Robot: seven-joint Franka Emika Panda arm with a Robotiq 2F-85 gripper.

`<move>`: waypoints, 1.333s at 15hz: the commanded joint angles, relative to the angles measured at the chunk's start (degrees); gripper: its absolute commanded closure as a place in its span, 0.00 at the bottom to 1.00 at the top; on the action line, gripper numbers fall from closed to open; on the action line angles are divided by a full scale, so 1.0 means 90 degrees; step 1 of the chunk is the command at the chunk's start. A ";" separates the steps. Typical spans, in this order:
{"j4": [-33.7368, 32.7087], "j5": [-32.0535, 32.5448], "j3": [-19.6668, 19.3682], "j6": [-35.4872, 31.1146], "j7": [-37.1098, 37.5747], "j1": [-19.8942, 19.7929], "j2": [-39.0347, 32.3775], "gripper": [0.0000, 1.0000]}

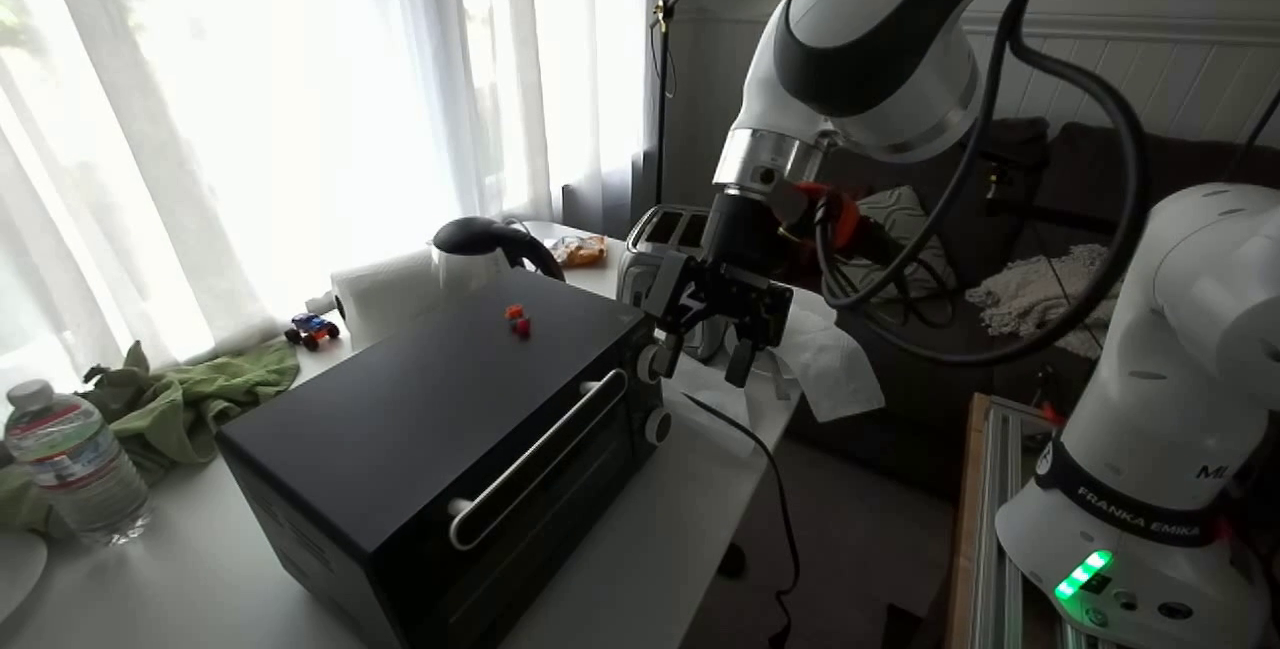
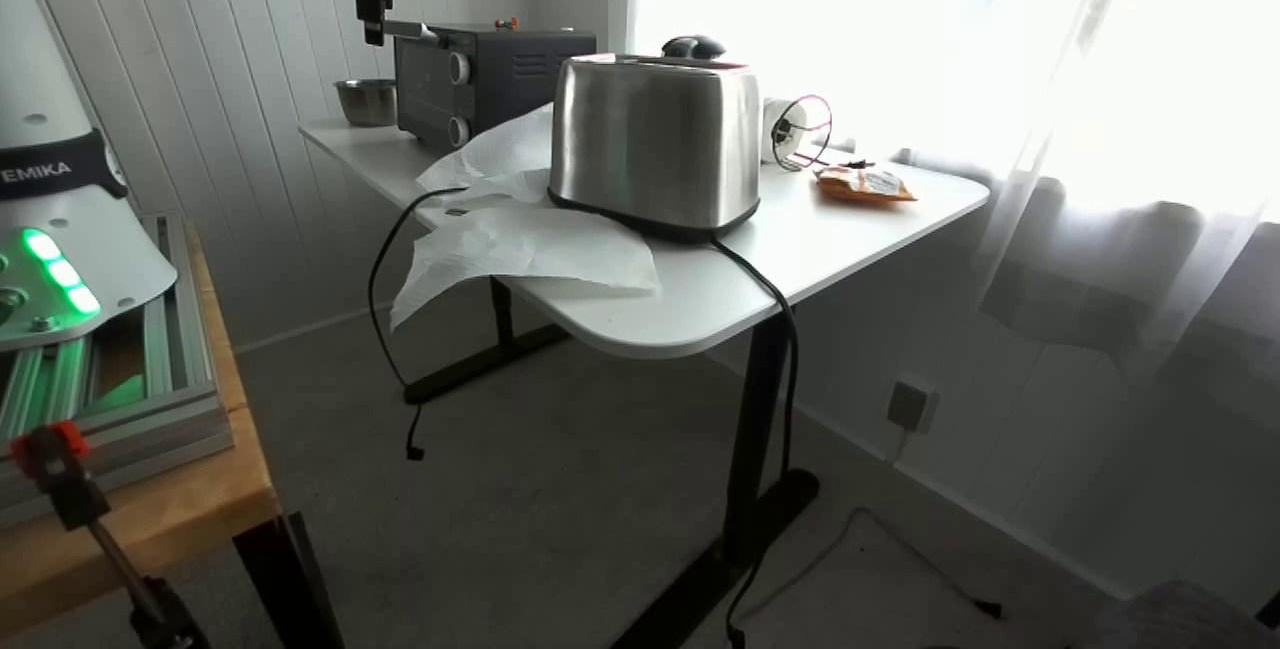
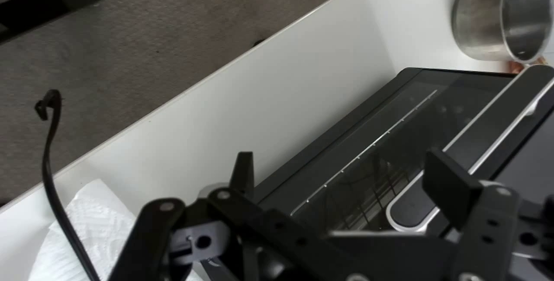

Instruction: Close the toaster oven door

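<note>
Matte black, the toaster oven filled the lower centre and left of the frame in an exterior view, standing on a white table. Its dark glass door appeared shut, upright against the front, with a long silver handle along its upper edge. Through the glass, at lower right of the wrist view, a wire rack showed inside; the rest of the interior was too dark to tell. The gripper hung right of centre in an exterior view, near the oven's round knobs, its two fingers spread well apart; whether either touched the handle could not be told. At upper right of the wrist view lay a shiny metal bowl, its contents unclear. A steel toaster stood mid-frame in an exterior view, the depth of its slots hidden. Along the oven's front ran a strip of white tabletop, its straight edge crossing the wrist view from lower left to upper right, with carpet beyond. Paper towels drooped over that edge in an exterior view, beside a black cord.
</note>
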State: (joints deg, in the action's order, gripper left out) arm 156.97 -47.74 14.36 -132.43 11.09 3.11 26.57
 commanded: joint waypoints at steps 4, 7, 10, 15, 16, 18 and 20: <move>0.0077 0.1561 0.0111 0.0255 0.1100 0.0225 0.0637 0.00; 0.0096 0.1856 0.0067 0.0119 0.1059 0.0439 0.0789 0.00; 0.0107 0.2017 0.0036 0.0047 0.0988 0.0596 0.0909 0.00; 0.0107 0.2319 0.0118 -0.0352 0.1034 0.0717 0.1037 0.00; 0.0109 0.2371 0.0140 -0.0471 0.1087 0.0722 0.1050 0.00; 0.0103 0.2470 0.0160 -0.0636 0.1120 0.0741 0.1062 0.00; 0.0103 0.2551 0.0176 -0.0750 0.1168 0.0751 0.1077 0.00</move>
State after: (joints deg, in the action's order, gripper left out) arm 157.05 -27.28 15.29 -137.36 18.50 9.19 34.19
